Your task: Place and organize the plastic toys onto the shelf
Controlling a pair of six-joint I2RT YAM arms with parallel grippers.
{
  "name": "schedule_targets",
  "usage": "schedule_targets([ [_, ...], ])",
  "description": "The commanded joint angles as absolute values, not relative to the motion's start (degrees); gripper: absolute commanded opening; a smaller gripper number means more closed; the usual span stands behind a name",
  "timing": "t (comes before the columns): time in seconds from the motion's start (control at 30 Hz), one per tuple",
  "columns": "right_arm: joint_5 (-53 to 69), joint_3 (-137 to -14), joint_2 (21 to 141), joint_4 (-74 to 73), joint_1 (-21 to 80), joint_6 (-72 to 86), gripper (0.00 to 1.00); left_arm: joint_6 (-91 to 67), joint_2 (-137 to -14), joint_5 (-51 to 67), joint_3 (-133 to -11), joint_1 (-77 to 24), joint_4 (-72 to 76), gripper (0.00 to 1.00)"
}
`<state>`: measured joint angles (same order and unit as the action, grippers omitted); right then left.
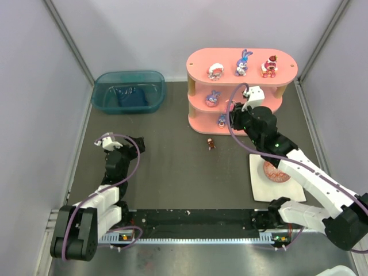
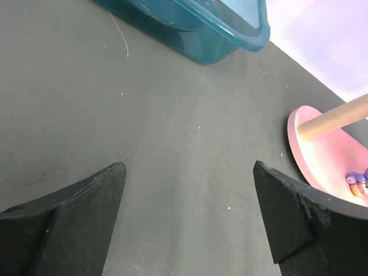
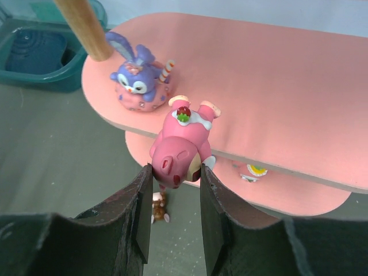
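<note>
Six figurines already sit on the pink shelf (image 1: 230, 60). The right end effector (image 3: 172, 190) grasps a pink bear figurine (image 3: 181, 146) at the middle tier's front edge. A brown figurine (image 1: 211, 144) remains on the worktop, and the left end effector (image 2: 187, 184) is released.

My left arm (image 1: 112, 175) sits folded low at eight o'clock, its claw (image 2: 190, 172) spread wide above the surface. My right arm (image 1: 299, 164) stretches from five o'clock toward one, claw (image 3: 172, 172) pinching a pink bear figurine (image 3: 183, 141) by the head.
</note>
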<state>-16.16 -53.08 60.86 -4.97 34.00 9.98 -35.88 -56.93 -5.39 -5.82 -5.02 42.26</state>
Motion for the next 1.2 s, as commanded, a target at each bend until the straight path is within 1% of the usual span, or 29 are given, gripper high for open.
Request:
schedule_targets([
  [0.0,-14.07,-56.16,61.79,-0.44,30.68,9.14,0.00,-35.86,-57.30,-5.01,-6.24,-4.83,45.88,0.98],
  [0.3,-8.97,-56.87,64.33,2.20,25.23,9.93,0.00,-35.77,-57.04,-4.92,-6.33,-4.83,45.62,0.98],
  [0.73,-10.55,-54.41,66.62,6.41,24.79,9.49,0.00,-35.68,-57.39,-5.18,-6.33,-4.83,45.53,0.98],
  [1.17,-10.81,-53.70,68.20,7.56,24.17,9.05,0.00,-35.59,-57.13,-5.27,-6.33,-4.83,45.35,0.98],
])
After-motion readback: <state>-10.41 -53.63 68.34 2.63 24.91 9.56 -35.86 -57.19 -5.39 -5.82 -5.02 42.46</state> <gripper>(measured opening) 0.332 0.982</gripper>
